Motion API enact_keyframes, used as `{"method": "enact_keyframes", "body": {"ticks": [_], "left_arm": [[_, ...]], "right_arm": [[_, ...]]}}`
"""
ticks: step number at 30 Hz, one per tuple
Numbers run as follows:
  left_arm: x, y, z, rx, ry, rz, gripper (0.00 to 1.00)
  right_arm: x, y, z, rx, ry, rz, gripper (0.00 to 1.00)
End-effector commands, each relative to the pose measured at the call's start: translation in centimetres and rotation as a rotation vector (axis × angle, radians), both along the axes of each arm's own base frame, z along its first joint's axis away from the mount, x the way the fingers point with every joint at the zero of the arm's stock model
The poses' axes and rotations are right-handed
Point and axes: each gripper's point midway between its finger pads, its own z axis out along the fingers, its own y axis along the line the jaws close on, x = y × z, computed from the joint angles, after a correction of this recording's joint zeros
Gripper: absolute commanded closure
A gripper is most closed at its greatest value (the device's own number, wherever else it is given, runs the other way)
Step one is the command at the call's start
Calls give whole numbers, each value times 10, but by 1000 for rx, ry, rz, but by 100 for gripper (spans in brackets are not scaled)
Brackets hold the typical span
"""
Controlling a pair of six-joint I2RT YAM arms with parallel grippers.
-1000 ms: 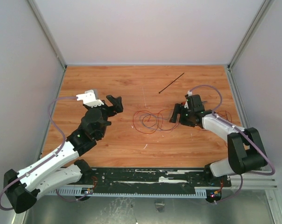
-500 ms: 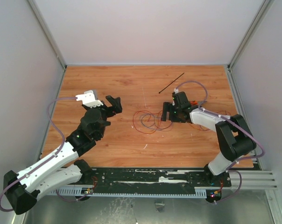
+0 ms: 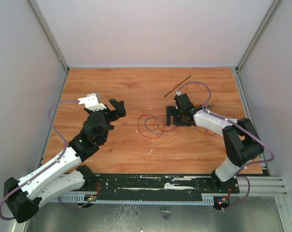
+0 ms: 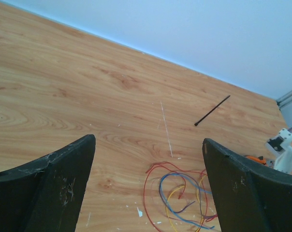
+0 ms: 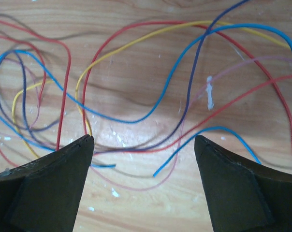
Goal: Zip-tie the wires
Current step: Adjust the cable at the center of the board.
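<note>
Hovering over wires (image 5: 131,121) with right gripper (image 5: 143,145) wide, left gripper (image 4: 148,150) wide too, both empty. Gotta bunch them next, then grab zip tie (image 3: 178,86).

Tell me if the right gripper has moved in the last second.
Yes. The right gripper has slid left over the wires, closing on the unmoved zip tie.

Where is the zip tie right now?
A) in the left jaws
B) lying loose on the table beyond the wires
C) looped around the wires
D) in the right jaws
B: the zip tie lies alone on the table, beyond the wires.
</note>
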Motion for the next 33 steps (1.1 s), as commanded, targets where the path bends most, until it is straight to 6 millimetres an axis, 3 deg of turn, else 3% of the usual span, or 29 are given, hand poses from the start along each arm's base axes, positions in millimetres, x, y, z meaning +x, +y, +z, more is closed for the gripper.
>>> {"method": "enact_keyframes", "body": {"ticks": [1,6,10,15,25,29,33], "left_arm": [[1,2,4,-6,-17,3,3],[3,0,3,-11,-17,-4,3],[4,-3,1,-13,-12,-16,3],[3,-4,1,-16,-13,-19,3],[3,-2,0,-18,-15,-16,2],[3,-1,-1,-19,-15,-15,2],[3,-1,-2,-19,-15,-15,2]], "right_arm": [[-4,-6,37,-13,-53,24,15],[-9,-21,49,-50,-77,21,23],[-5,-17,47,-42,-77,24,31],[3,-19,35,-81,-55,6,39],[2,-34,14,-177,-10,-47,45],[-1,-44,8,-240,10,-67,55],[-6,-59,7,-298,4,-92,72]]}}
